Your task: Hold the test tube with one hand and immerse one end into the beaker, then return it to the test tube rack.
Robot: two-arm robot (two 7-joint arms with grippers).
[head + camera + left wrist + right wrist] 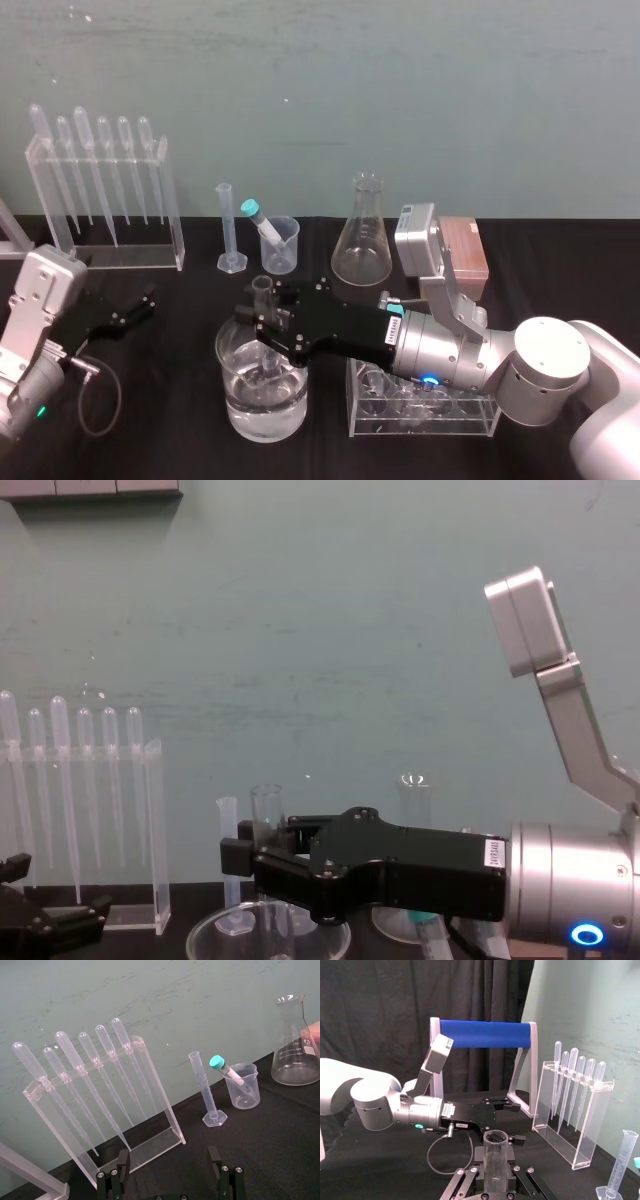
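The test tube (262, 292) stands upright over the beaker (240, 410), its open mouth above the rim and its lower part reaching down inside the glass. Whether the tip meets the water I cannot tell. The right end effector (262, 330) pinches it around the middle, black fingers pressed against the glass from both sides. The right wrist view looks at the tube (496, 1156) from the side, and the chest view shows it rising above the clamp (266, 805).

The beaker sits at the front of the dark worktop (170, 440), partly filled with clear liquid. Just to its right, under the right arm, stands the test tube rack, a clear acrylic frame (440, 428) with round wells. A low pinkish block lies farther back, behind the arm and just right of the conical flask (362, 235).

Along the back, left of the flask, stand a small beaker (283, 250) with a teal-capped tube (255, 215) leaning in it, a graduated cylinder (228, 230) and, well to the left, the pipette stand (100, 200).

The left end effector (140, 308) rests low at the left of the worktop – fingers spread, holding nothing – pointing towards the pipette stand.
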